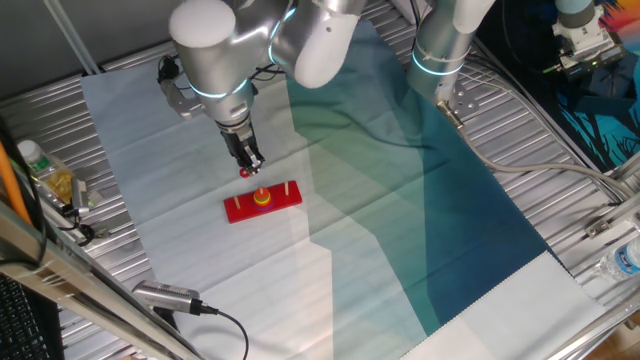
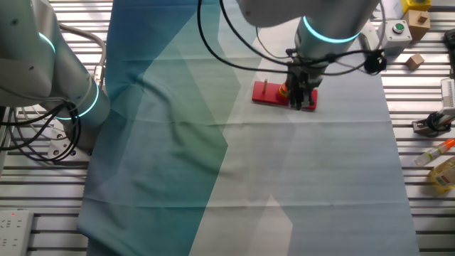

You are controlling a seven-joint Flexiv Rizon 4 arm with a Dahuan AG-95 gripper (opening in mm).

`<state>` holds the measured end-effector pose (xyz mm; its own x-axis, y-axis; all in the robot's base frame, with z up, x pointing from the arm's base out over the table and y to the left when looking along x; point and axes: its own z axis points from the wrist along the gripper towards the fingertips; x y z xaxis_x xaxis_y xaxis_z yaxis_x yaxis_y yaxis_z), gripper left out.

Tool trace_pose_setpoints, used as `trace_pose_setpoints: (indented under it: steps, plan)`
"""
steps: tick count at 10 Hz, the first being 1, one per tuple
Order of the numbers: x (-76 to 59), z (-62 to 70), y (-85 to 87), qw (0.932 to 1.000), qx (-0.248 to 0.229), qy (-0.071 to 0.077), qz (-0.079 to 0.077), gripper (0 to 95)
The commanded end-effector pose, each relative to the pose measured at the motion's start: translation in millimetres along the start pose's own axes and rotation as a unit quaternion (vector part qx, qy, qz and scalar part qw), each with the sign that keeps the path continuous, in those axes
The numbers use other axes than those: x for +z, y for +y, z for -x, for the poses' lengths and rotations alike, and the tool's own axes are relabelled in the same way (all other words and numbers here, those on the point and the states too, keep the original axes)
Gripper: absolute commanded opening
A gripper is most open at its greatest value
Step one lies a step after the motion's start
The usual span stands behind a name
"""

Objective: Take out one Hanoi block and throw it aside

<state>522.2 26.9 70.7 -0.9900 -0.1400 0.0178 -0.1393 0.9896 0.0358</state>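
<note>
The gripper (image 1: 246, 166) points down with its fingers pinched on the Hanoi block (image 1: 245, 173), a tiny red ring at its tips. Just below it sits the red base (image 1: 262, 203) with a yellow disc (image 1: 262, 196) on the middle peg. In the other fixed view the gripper (image 2: 302, 99) hides the ring, and probably part of the red base (image 2: 270, 94) too.

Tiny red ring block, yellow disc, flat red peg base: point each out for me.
Tiny red ring block (image 1: 244, 173), one fixed view, its visible red edge at the gripper tips.
Yellow disc (image 1: 261, 196), one fixed view, its top face.
Flat red peg base (image 1: 238, 209), one fixed view, bare left end.
</note>
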Motion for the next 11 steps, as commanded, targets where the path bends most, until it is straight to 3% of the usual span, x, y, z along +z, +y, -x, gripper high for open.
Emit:
trace_pose_setpoints:
  steps: [1, 11]
  plan:
    - [6.8, -0.7, -2.3, 1.0, -0.001, -0.003, -0.003, 0.0]
    - [32.7, -4.9, -10.2, 0.9997, -0.006, -0.022, -0.002, 0.0]
